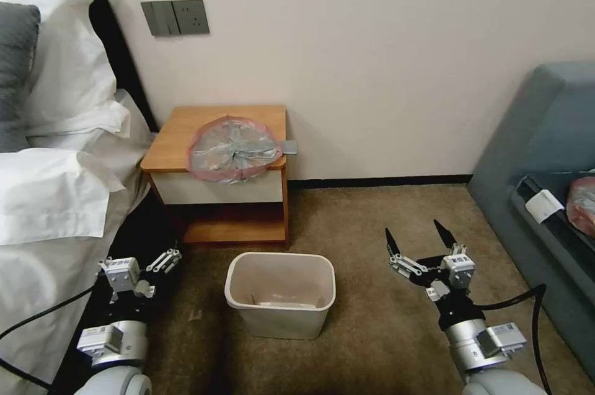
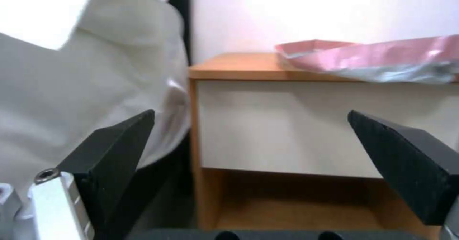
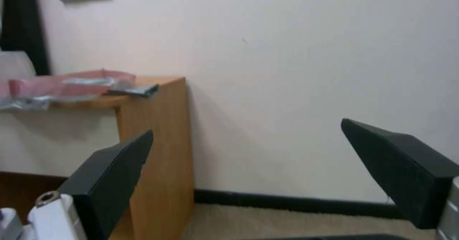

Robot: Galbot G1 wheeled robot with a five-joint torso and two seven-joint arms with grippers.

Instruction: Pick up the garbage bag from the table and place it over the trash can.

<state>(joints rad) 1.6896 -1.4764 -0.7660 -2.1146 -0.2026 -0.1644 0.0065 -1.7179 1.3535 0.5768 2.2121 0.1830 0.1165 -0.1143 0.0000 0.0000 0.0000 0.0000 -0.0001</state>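
Nearest the robot, the left claw (image 1: 162, 258) and the right claw (image 1: 416, 240) hang low over the carpet, jaws spread wide and empty, flanking the trash can (image 1: 280, 302), which stands open-mouthed between them. Beyond it, on the tabletop (image 1: 176, 134), the garbage bag (image 1: 232, 148) lies flattened, its rim overhanging the front edge, probably the easiest part to pinch.

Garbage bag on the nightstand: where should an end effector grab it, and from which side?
Probably the garbage bag's pinkish rim where it hangs over the table's front edge. That lip overhangs the drawer front, so a finger could slip under it. Come from the front, above the trash can; the rest lies flat.
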